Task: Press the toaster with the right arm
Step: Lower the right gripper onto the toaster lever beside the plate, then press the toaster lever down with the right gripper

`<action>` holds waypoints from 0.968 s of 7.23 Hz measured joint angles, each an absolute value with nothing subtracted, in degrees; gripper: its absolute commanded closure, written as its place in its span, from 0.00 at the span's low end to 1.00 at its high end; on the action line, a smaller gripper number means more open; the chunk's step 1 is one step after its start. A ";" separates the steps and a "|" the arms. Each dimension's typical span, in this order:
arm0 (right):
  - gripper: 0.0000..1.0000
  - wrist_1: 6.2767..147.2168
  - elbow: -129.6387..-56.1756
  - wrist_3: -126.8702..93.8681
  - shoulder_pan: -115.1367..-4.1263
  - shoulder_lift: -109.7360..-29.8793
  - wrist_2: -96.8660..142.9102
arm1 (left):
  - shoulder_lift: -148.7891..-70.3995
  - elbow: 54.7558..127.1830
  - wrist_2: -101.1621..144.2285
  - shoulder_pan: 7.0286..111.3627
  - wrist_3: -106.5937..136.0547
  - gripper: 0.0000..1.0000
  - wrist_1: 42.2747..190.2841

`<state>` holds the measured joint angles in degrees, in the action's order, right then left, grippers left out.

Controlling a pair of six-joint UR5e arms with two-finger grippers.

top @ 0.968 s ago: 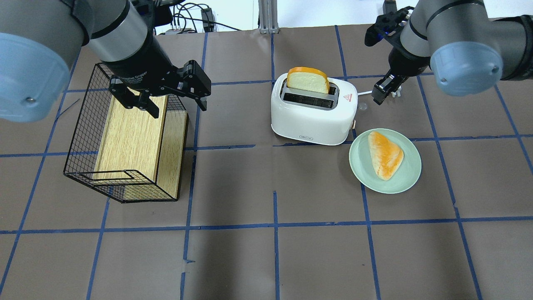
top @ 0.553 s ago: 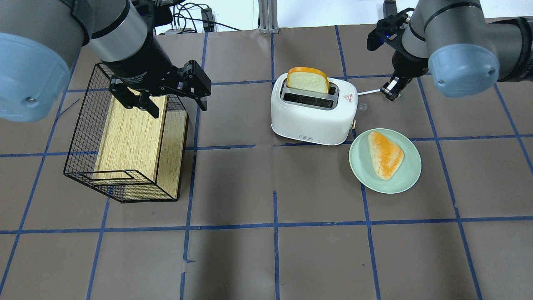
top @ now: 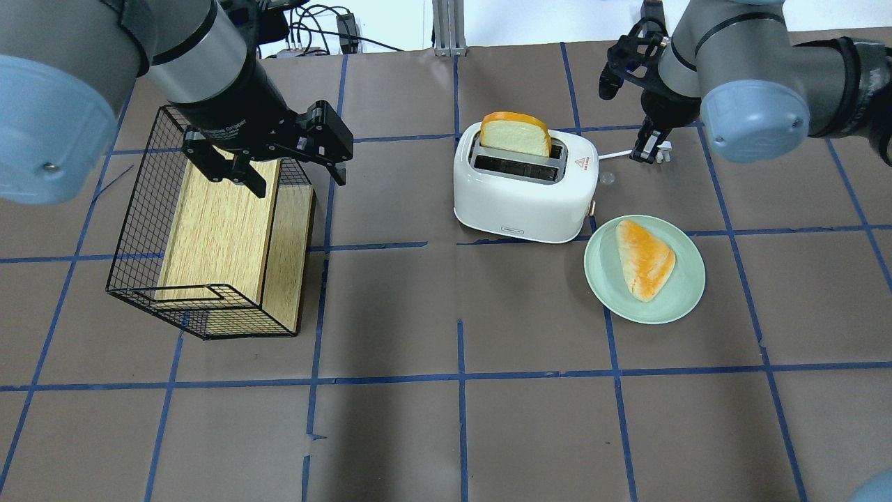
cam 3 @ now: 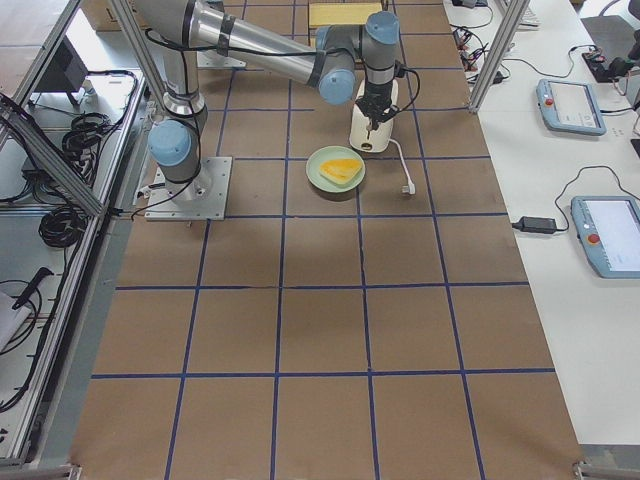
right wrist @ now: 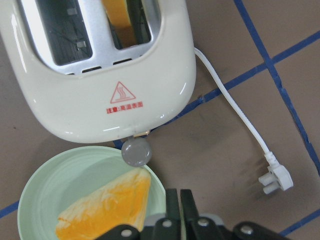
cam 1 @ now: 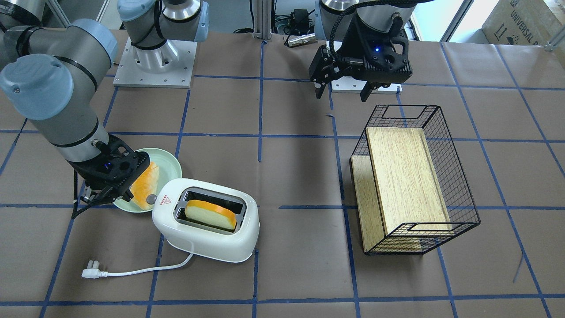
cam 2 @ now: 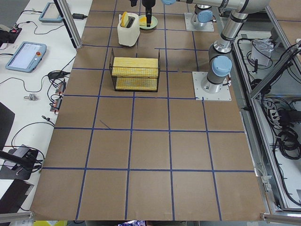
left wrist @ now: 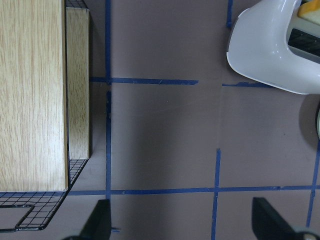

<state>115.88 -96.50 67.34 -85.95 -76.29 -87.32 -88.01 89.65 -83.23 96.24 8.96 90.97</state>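
The white toaster stands mid-table with a bread slice upright in its far slot. It also shows in the front view and the right wrist view. Its grey round lever knob sticks out of the end nearest the plate. My right gripper is shut and empty. It hovers above the table just beyond that end, over the white cord. In the right wrist view its closed fingertips lie a short way from the knob, apart from it. My left gripper is open and empty above the basket.
A green plate holding a triangular bread piece sits right beside the toaster's lever end. The plug lies on the table. A black wire basket holding a wooden box stands on my left side.
My right wrist has turned and the gripper has shifted slightly back near the toaster's cord end. The left arm, toaster, plate and basket have not moved.
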 measured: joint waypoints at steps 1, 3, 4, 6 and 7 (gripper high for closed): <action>0.84 116.17 -96.59 70.58 -85.98 -76.04 -85.26 | -88.01 89.65 -83.23 96.24 8.96 0.00 90.97; 0.83 116.27 -97.13 73.81 -85.98 -75.62 -83.71 | -88.04 89.65 -83.23 96.24 8.97 0.00 90.97; 0.83 116.28 -97.66 74.40 -85.99 -75.30 -83.53 | -88.06 89.65 -83.23 96.24 8.96 0.00 90.97; 0.81 116.51 -99.27 74.72 -85.99 -74.90 -83.50 | -88.06 89.65 -83.23 96.24 8.96 0.00 90.97; 0.80 116.79 -99.72 74.73 -86.00 -74.81 -83.50 | -88.05 89.65 -83.23 96.24 8.96 0.00 90.97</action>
<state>116.79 -99.72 74.73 -86.00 -74.81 -83.50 -88.05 89.65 -83.23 96.24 8.96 90.97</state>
